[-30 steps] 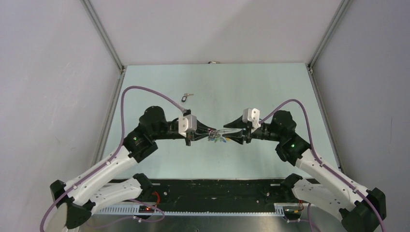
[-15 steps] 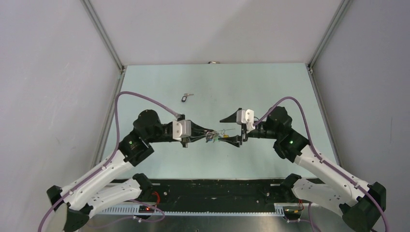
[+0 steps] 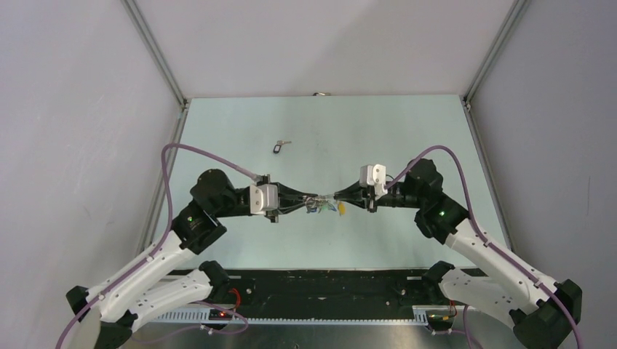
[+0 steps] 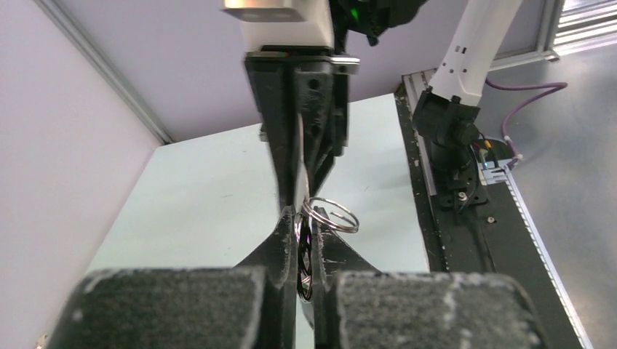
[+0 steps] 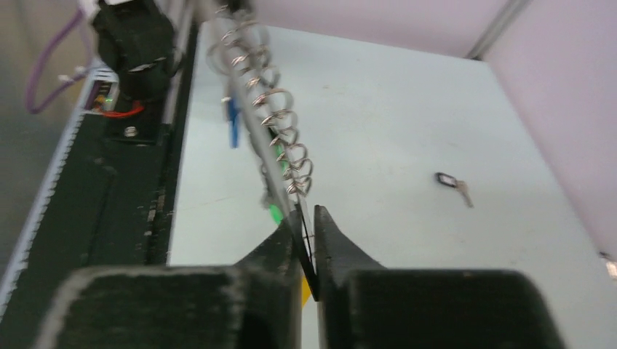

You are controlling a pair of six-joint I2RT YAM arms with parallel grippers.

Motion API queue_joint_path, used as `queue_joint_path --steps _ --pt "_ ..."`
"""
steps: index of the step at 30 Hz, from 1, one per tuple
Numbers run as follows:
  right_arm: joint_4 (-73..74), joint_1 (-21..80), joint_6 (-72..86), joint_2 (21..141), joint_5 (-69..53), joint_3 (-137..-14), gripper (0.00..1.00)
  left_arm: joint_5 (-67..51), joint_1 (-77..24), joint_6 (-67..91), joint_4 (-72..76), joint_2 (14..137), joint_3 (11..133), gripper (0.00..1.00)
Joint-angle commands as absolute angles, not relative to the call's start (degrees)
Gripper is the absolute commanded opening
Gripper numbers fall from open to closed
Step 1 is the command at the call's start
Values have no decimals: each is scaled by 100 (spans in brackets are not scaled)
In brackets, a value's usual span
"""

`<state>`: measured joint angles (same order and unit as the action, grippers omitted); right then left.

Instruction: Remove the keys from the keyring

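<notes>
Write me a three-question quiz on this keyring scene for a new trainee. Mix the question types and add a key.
1. True or false: one loose key lies on the table, apart from both arms.
2. The right claw is: A) wide open above the table; B) shut on the keyring; C) holding the loose key.
3. Fill in: the left claw pinches a small metal ____.

Key: 1 true; 2 B; 3 ring.

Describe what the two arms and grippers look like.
The left arm and right arm: white shells, black joints, green elbow light, looping purple cable. The left gripper and right gripper: black tapered fingers on white wrist blocks.
</notes>
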<state>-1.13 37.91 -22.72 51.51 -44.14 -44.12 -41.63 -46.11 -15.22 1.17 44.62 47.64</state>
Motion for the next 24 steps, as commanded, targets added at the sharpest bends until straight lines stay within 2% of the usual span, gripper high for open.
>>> queue_joint_path --steps 1,3,5,7,9,10,11,17,22,24 --pt "-166 3899 -2349 5052 -4527 -4665 0 -4168 -4605 -1591 511 4388 4796 0" --pt "-130 3923 -2347 5042 -4484 -4708 0 -3961 -4599 -1526 523 4409 4791 1" --pt "-116 3935 -2305 5001 -4303 -4750 0 -3604 -4600 -1436 526 4439 4788 10" --pt "-91 3937 -2271 4924 -3962 -4788 0 -3278 -4589 -1361 527 4466 4790 27" --pt "-58 3910 -2213 4879 -3497 -4814 0 -2998 -4572 -1272 527 4473 4787 55" --pt "-51 3889 -2152 4885 -3322 -4873 0 -2782 -4562 -1173 534 4482 4789 61" --pt "-35 3800 -1911 4908 -2973 -4919 0 -2665 -4542 -1101 535 4526 4801 71" --pt "286 3395 -624 5276 -1948 -5504 0 -2037 -4311 -623 511 4715 4882 91" --pt "969 3384 406 5516 -733 -5982 0 -1434 -4289 -614 511 4700 4795 96" --pt "1824 3357 1063 5709 -281 -6356 0 -1538 -4291 -535 548 4745 4760 99"
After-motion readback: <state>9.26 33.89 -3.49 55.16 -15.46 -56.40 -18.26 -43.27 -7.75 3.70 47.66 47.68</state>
